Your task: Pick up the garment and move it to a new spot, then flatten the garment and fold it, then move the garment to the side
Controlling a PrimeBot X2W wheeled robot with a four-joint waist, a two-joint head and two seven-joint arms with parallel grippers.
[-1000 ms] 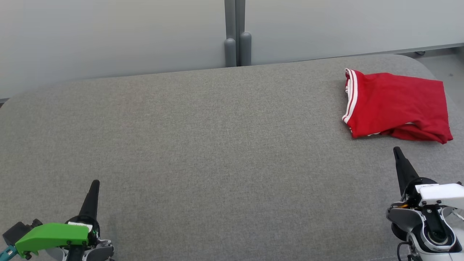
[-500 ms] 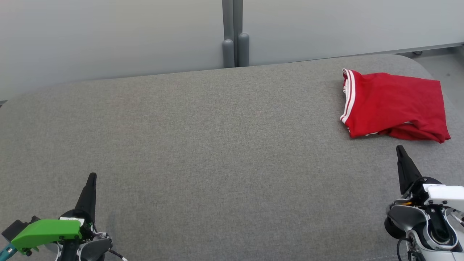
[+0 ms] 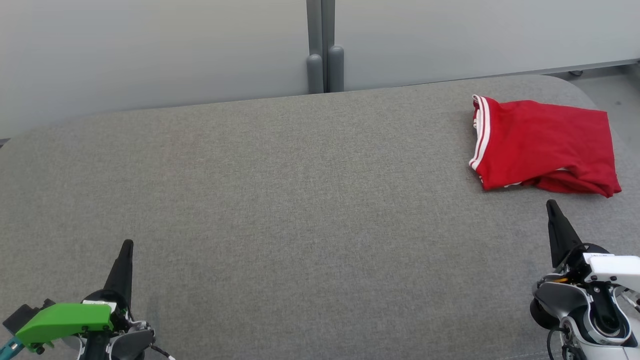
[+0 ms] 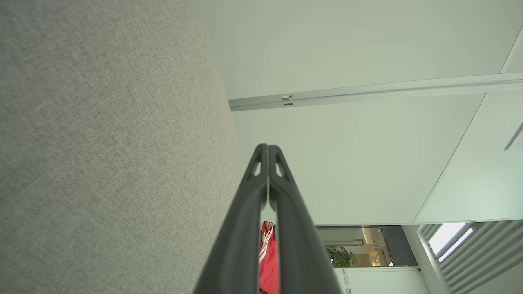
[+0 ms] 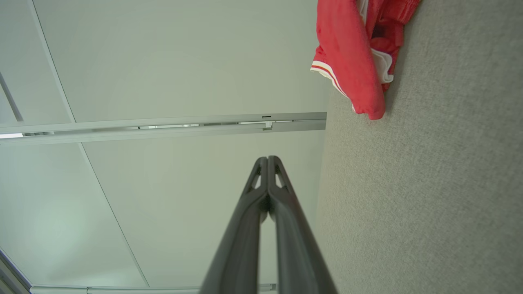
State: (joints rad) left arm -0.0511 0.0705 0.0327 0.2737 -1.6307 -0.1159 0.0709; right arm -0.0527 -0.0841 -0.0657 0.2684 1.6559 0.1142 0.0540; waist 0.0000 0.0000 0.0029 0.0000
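A red garment (image 3: 545,150) with white stripes along one edge lies folded at the far right of the grey fabric table (image 3: 300,210). It also shows at the top of the right wrist view as the garment (image 5: 351,53), and as a sliver of the garment (image 4: 267,261) between the fingers in the left wrist view. My right gripper (image 3: 551,205) is shut and empty, a short way in front of the garment without touching it. My left gripper (image 3: 128,245) is shut and empty at the near left, far from the garment. Both tips meet in the wrist views: left gripper (image 4: 268,148), right gripper (image 5: 267,159).
A pale partition wall (image 3: 150,50) with a grey post (image 3: 324,50) runs behind the table. The table's rounded right corner (image 3: 585,87) lies just beyond the garment, with floor (image 3: 615,90) past it.
The head camera shifted slightly at first, then held still. Both grippers stay shut and the garment has not moved.
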